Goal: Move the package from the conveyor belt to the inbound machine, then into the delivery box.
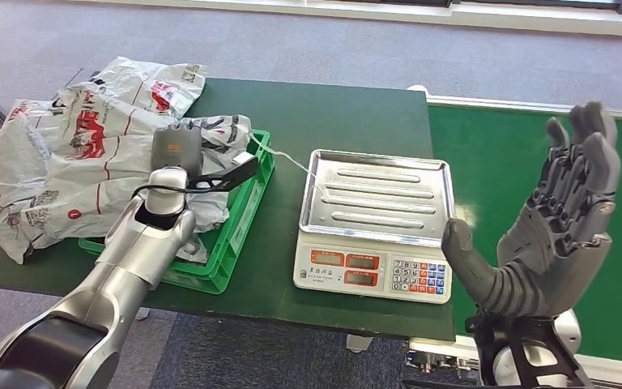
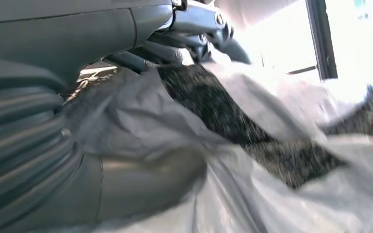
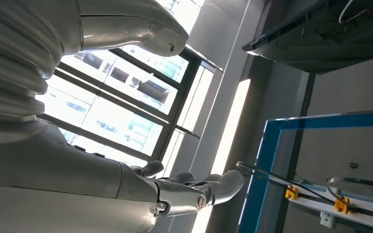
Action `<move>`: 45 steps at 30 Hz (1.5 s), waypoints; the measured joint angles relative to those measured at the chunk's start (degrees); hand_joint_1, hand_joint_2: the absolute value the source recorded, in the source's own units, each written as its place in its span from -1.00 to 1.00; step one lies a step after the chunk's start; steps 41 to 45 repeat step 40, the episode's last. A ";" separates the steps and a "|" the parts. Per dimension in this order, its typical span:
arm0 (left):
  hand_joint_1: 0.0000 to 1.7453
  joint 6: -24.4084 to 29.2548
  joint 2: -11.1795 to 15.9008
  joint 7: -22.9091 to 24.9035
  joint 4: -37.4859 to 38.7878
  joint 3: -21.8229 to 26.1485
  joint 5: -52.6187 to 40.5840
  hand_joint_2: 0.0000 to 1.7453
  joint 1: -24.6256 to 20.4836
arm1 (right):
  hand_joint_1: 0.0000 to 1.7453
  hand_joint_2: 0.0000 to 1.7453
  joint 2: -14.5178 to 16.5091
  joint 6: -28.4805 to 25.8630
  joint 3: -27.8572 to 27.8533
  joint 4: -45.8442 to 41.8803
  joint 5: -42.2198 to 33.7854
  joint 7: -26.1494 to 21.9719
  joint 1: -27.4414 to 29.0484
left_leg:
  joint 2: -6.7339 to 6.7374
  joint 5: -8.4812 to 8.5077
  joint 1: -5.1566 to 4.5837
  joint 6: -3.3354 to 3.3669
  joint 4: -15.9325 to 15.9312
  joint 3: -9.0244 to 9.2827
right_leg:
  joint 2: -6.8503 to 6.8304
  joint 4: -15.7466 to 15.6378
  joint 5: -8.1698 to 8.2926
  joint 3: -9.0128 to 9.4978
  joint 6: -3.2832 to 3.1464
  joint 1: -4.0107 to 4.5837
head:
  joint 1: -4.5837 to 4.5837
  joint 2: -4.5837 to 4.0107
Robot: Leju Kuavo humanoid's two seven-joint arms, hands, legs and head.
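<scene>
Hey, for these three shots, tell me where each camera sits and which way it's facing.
Head view: high on the body, looking down at the scale, green crate and packages; both arms show, right hand raised open.
Left wrist view: behind the left hand, close against a grey package.
Right wrist view: behind the right hand, aimed up at windows and ceiling.
Shared: head and left wrist views both show the left hand on the packages.

My left arm: stretched forward and down, wrist bent.
My left hand [image 1: 180,150]: lowered, fingers hidden, grasp unclear.
My right hand [image 1: 552,235]: raised, palm sideways, fingers apart, holding nothing.
</scene>
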 joint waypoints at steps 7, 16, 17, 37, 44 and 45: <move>-1.00 0.02 0.00 0.04 1.61 0.00 0.00 -1.00 -0.03 | -1.00 1.00 0.04 0.00 -0.05 -0.16 0.14 -0.03 0.36 | 0.00 0.00 0.00 0.00 0.00 0.01 | 0.00 -0.01 0.00 0.00 0.00 0.03 | 0.00 0.00; -1.00 3.70 -0.44 -0.51 1.49 0.00 0.00 -1.00 -0.04 | -1.00 1.00 0.04 -0.18 -0.28 -0.21 -0.04 -0.04 0.50 | 0.00 0.01 0.00 -0.02 0.00 0.02 | 0.00 0.00 0.00 0.00 -0.01 0.06 | 0.00 0.00; -1.00 5.52 -0.55 -0.88 1.03 0.00 0.00 -1.00 0.00 | -1.00 1.00 0.04 -0.33 -0.30 -0.25 -0.13 -0.03 0.53 | 0.00 0.01 0.00 -0.02 0.00 0.01 | 0.00 0.00 0.00 0.00 -0.01 0.06 | 0.00 0.00; -1.00 13.64 -14.84 -56.84 -58.36 19.30 89.89 1.00 22.28 | -1.00 1.00 0.04 -0.34 -0.54 -0.75 -2.61 -1.08 1.27 | -0.01 -0.29 -0.01 0.07 -0.01 0.09 | -0.07 -0.02 -0.29 0.18 0.03 0.06 | 0.00 0.00; -1.00 9.38 -15.45 -56.81 -60.04 19.74 92.69 1.00 23.49 | -1.00 1.00 0.04 -0.46 -0.54 -0.77 -2.62 -1.24 1.64 | -0.01 -0.29 -0.01 0.08 -0.01 0.11 | -0.07 -0.02 -0.29 0.20 0.03 0.05 | 0.00 0.00; -1.00 9.38 -15.45 -56.81 -60.04 19.74 92.69 1.00 23.49 | -1.00 1.00 0.04 -0.46 -0.54 -0.77 -2.62 -1.24 1.64 | -0.01 -0.29 -0.01 0.08 -0.01 0.11 | -0.07 -0.02 -0.29 0.20 0.03 0.05 | 0.00 0.00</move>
